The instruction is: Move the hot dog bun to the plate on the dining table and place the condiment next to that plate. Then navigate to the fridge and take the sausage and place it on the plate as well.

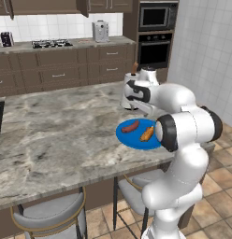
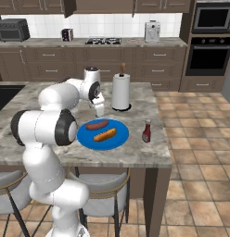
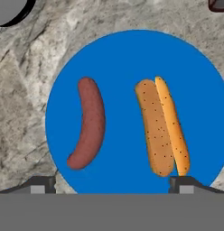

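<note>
1. Our gripper [image 3: 113,180] hangs above the blue plate [image 3: 123,54], jaws wide open, holding nothing.
2. The sausage [image 3: 88,122] lies on the plate, beside the hot dog bun [image 3: 161,127], not touching.
3. The ketchup bottle [image 2: 146,131] stands just beside the plate.
4. We think every step is done; next we just lift away.

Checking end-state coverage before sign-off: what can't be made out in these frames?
- Gripper: fingertips cut off by the bottom edge in the hand view; the arm hides it in the left base view.
- Ketchup bottle: label too small in the right base view.
- Plate: right part hidden by the arm in the left base view.
</note>
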Motion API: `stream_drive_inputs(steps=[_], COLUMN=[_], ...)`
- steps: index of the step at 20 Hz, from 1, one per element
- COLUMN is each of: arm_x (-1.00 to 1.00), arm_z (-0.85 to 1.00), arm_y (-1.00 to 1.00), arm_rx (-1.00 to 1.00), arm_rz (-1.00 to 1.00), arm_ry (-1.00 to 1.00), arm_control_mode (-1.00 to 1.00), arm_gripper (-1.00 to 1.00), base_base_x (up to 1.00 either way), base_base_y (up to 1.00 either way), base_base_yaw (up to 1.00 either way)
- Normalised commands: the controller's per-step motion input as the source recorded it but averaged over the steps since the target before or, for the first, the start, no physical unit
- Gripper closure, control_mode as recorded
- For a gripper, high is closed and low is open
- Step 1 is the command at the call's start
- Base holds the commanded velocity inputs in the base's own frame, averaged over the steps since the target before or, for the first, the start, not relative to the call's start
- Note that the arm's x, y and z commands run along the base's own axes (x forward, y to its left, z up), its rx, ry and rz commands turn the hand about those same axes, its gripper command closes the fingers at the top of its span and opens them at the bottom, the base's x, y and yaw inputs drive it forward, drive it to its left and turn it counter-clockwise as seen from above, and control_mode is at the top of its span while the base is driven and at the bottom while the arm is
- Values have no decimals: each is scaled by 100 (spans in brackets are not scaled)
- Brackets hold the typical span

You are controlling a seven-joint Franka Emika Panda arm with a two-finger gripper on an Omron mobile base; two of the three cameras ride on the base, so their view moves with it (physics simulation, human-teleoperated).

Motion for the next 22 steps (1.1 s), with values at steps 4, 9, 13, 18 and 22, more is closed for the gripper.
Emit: stream_drive_inputs(steps=[4, 9, 13, 18, 22], arm_x=[-87, -90, -93, -95, -98], arm_z=[41, 49, 53, 55, 51], arm_y=[7, 0, 0, 0, 0], arm_rx=[0, 0, -1, -3, -6], arm_rz=[11, 11, 10, 7, 5], arm_ry=[-10, -12, -15, -19, -21], arm_control_mode=[-100, -100, -100, -100, -100], arm_gripper=[-100, -100, -100, -100, -100], base_base_x=[0, 0, 0, 0, 0], base_base_y=[0, 0, 0, 0, 0], base_base_yaw=[0, 0, 0, 0, 0])
